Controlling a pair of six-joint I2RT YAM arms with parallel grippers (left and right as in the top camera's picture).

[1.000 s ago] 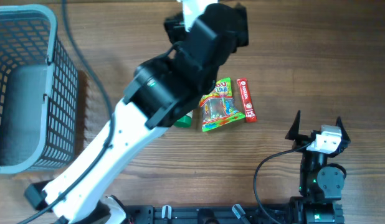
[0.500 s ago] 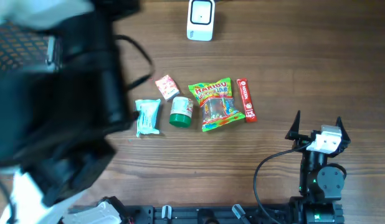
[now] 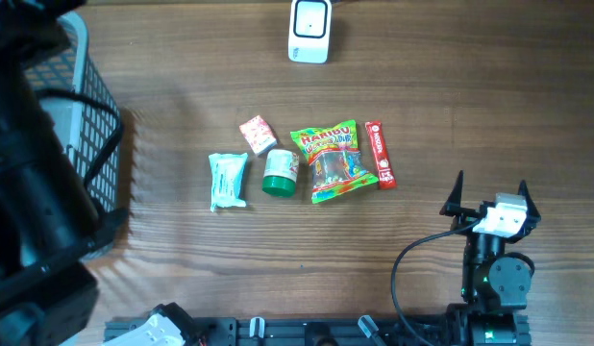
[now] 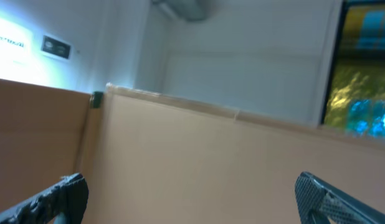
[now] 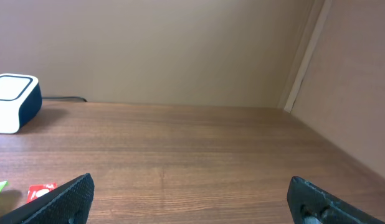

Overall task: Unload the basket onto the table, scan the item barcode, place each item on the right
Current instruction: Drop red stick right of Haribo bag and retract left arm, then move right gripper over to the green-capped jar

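Picking has not begun: left gripper [image 4: 187, 182] and right gripper [image 3: 491, 185], jaws wide, hold nothing; next, grasp the colourful centre-frame sweet bag [image 3: 335, 161].

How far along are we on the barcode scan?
Done: nothing visibly; Haribo bag, red bar, green container, white packet, pink packet lie on the table, apart from the scanner. In hand: nothing; left gripper and right gripper are open, empty. Left: pick an item, present its barcode.
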